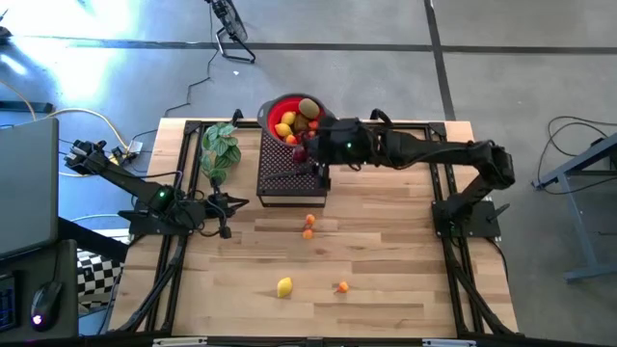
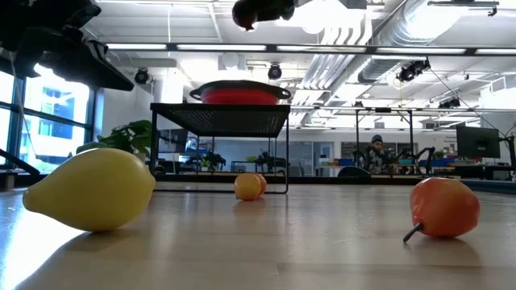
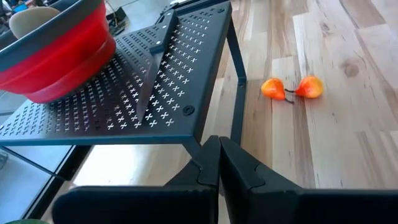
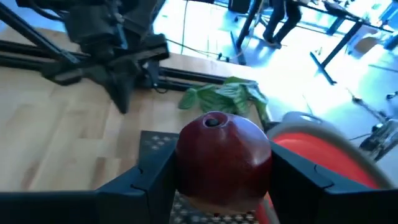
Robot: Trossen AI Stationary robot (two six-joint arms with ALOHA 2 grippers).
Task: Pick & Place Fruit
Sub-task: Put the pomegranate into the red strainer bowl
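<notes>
A dark red fruit (image 4: pixel 224 158) sits between the fingers of my right gripper (image 1: pixel 307 154), above the black perforated rack (image 1: pixel 289 173) and beside the red bowl (image 1: pixel 294 116). The bowl stands on the rack and holds yellow, red and brown fruits. On the table lie two small orange fruits (image 1: pixel 308 226), a yellow lemon (image 1: pixel 284 286) and another small orange fruit (image 1: pixel 342 286). My left gripper (image 3: pixel 219 163) is shut on nothing and waits at the table's left, near the rack's left side. My right gripper pinches the dark red fruit (image 4: pixel 186 155) between its two fingers (image 4: pixel 146 177), one on each side of its round body. The fingers come slanting down from the table's right. The fruit is lifted clear, above the rack next to the bowl's rim (image 4: pixel 311 140).
A green leafy plant (image 1: pixel 220 146) lies at the rack's left. The rack's thin legs (image 3: pixel 236 81) stand on the wood, with the two orange fruits (image 3: pixel 292 88) just beyond them. Both arm bases and cables flank the table's sides.
</notes>
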